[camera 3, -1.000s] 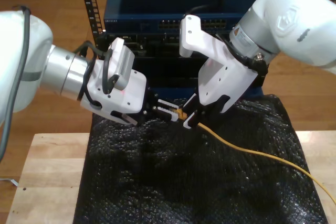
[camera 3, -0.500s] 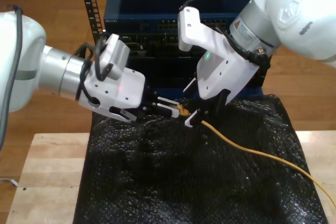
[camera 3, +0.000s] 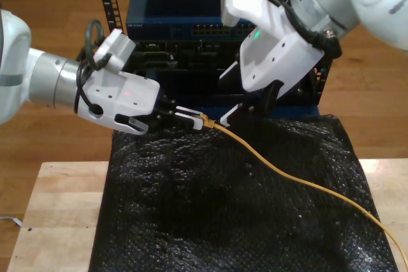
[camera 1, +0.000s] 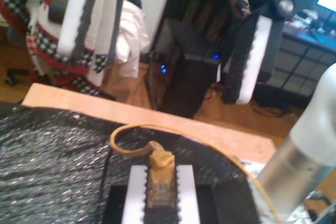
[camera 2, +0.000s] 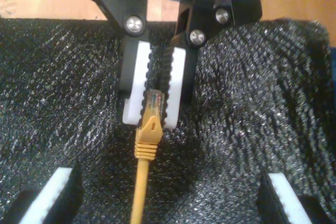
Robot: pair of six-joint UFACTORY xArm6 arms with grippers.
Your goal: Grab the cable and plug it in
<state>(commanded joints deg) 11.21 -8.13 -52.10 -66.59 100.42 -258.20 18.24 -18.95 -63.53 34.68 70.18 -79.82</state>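
My first end effector (camera 3: pixel 191 118): clamped on the cable (camera 3: pixel 287 173) plug, centre of the exterior view.
My second end effector (camera 2: pixel 168 195): wide open, holding nothing.

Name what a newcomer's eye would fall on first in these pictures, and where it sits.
The orange-yellow cable stands out first, running across the black padded mat from the exterior view's lower right to its middle. Its clear plug is pinched in my first gripper, at the exterior view's left. My second gripper hangs open just beside it, in front of the blue network switch.
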